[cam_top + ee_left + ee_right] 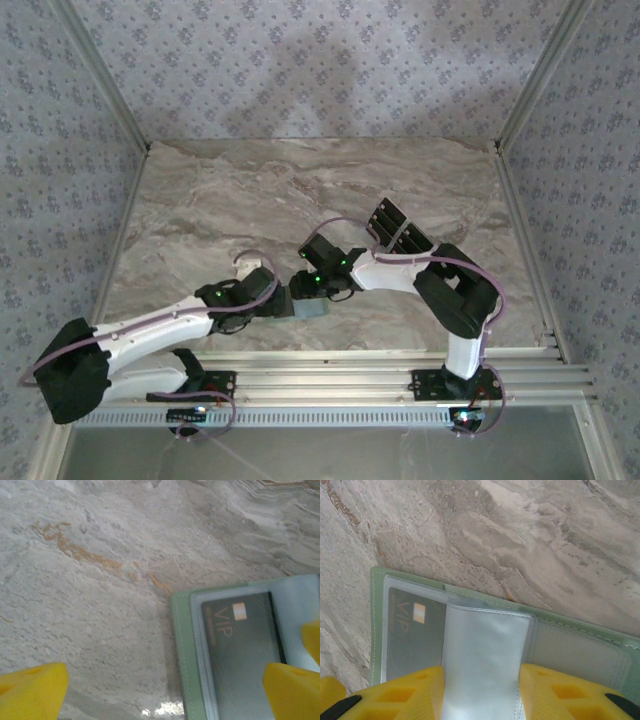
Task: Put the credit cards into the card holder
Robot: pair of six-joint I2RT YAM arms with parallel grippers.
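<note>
The card holder lies open on the worktop, with one credit card in its clear sleeve. Left pincer — spread wide — straddles the holder's edge. Right pincer — half-spread — flanks a clear inner flap; whether it grips cannot be told.
</note>
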